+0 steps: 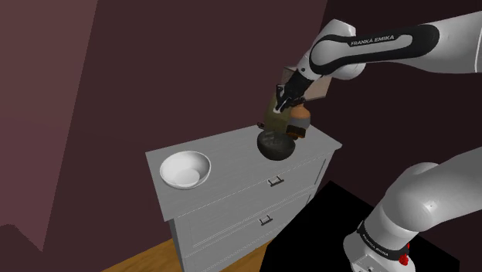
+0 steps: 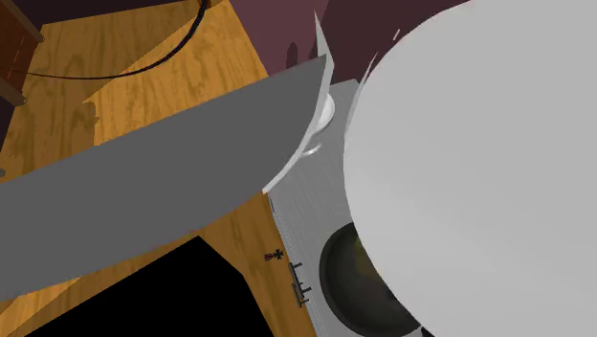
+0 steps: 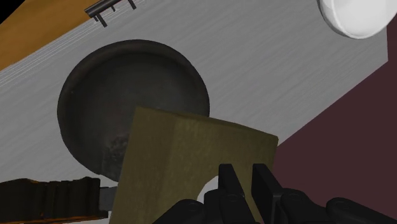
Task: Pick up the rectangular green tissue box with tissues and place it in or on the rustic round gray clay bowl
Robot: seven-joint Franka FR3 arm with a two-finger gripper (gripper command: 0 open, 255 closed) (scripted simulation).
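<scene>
An olive-green tissue box (image 1: 272, 117) hangs tilted in the air just above the dark grey round bowl (image 1: 276, 145), which stands near the right end of a grey dresser top. My gripper (image 1: 283, 100) is shut on the box from above. In the wrist view the box (image 3: 184, 159) partly covers the bowl (image 3: 127, 105), and my fingers (image 3: 229, 186) clasp the box's near edge. The bowl's inside looks bare. In the second exterior view the bowl (image 2: 356, 285) peeks out beneath the arm.
A white bowl (image 1: 185, 168) sits at the dresser's left end in the shoulder view. An orange-brown object (image 1: 300, 124) stands right behind the dark bowl. The dresser (image 1: 232, 166) has drawers with small handles (image 1: 275, 181). Wooden floor (image 2: 143, 57) lies below.
</scene>
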